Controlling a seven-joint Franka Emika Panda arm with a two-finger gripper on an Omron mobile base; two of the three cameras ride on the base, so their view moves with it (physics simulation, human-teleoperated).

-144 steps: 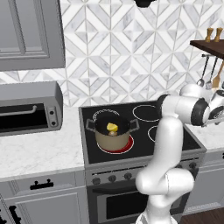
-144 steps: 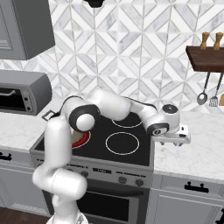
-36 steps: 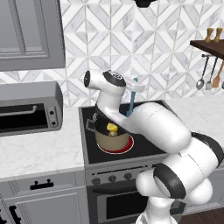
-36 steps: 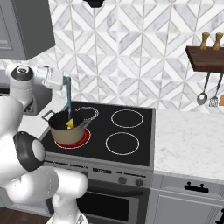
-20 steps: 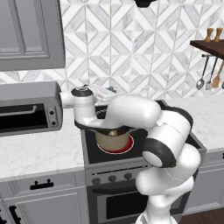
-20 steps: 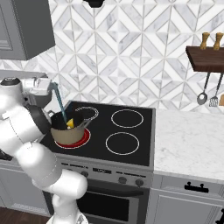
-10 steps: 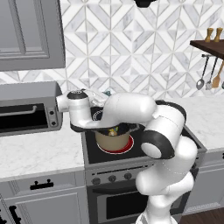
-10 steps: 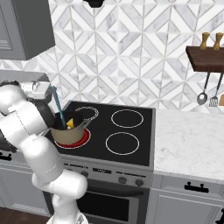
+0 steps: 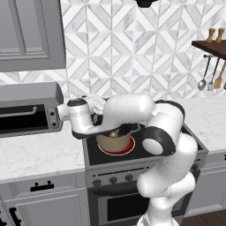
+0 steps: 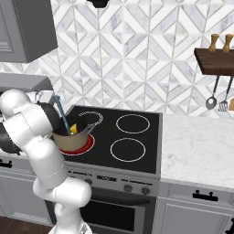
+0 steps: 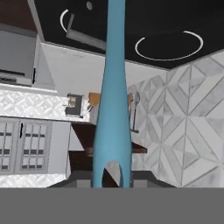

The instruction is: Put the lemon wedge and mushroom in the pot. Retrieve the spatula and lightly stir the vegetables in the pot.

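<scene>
The beige pot [image 10: 72, 140] stands on the glowing front left burner, also seen under my arm [image 9: 113, 142]. The lemon wedge [image 10: 73, 130] lies bright yellow inside it. The mushroom is partly visible beside the wedge. The teal-blue spatula [image 10: 61, 112] leans from upper left down into the pot, its lower end beside the wedge. In the hand view the spatula [image 11: 113, 109] runs straight up from my gripper [image 11: 112, 179], which is shut on its handle. My arm curls over the left of the stove, above and behind the pot.
A toaster oven [image 9: 26, 112] stands on the counter left of the stove, close to my hand. Three unlit burners [image 10: 132, 124] lie to the right. A wooden shelf [image 10: 215, 61] with hanging utensils [image 10: 211, 101] is on the right wall over a marble counter [image 10: 196, 151].
My arm has swung further left toward the toaster oven, tilting the spatula's handle leftward. The spatula's lower end stays in the pot. The pot has not shifted.
</scene>
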